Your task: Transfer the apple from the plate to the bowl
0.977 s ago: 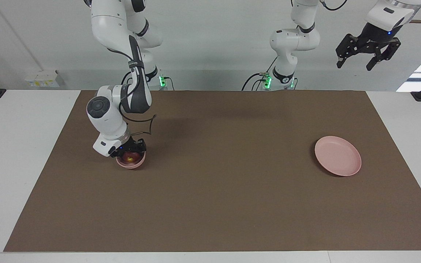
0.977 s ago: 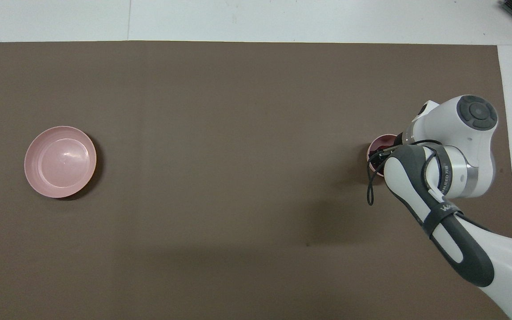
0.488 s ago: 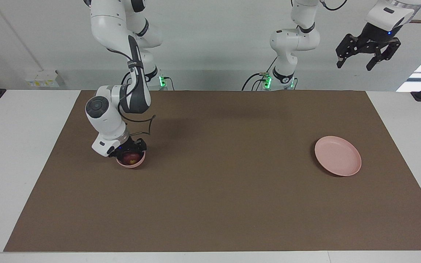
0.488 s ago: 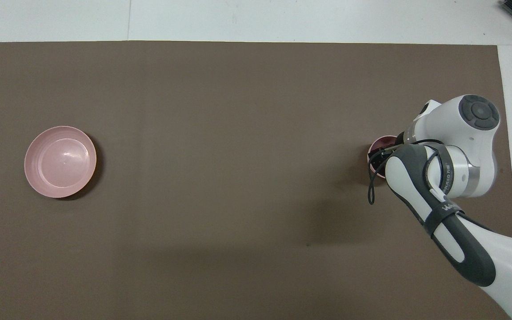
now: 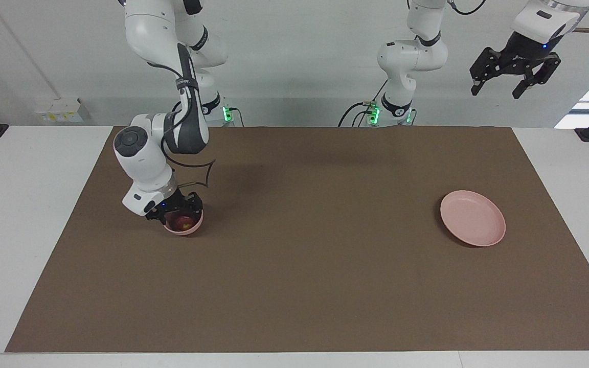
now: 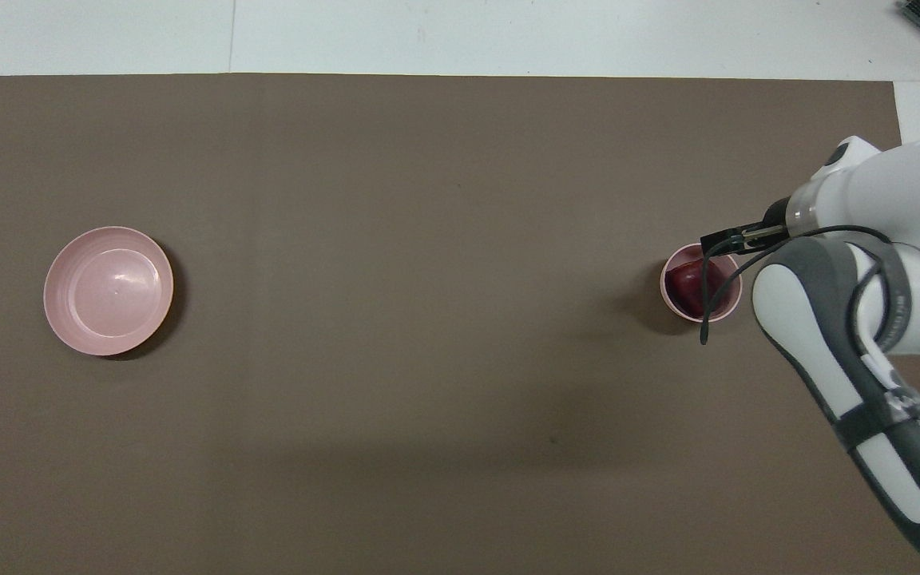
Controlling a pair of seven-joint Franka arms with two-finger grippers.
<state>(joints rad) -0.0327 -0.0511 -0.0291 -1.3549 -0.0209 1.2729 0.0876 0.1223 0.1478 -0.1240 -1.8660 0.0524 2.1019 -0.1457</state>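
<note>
Apple (image 5: 185, 222): judged light, rigid, glossy and liable to slip; best taken across its widest part. It lies in the bowl (image 5: 187, 230), toward the right arm's end.
Plate (image 5: 472, 217): nothing on it.
Right gripper (image 5: 174, 210): just over the bowl; fully open, apparently nothing held.
Left gripper (image 5: 515, 77): parked high, spread wide, nothing held.

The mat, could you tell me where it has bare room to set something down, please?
The whole stretch of mat between the bowl and the plate is bare, as is the strip along the edge farthest from the robots. It is crowded only at the bowl, where the apple lies and the right pincer sits just above. The left pincer waits high up.
</note>
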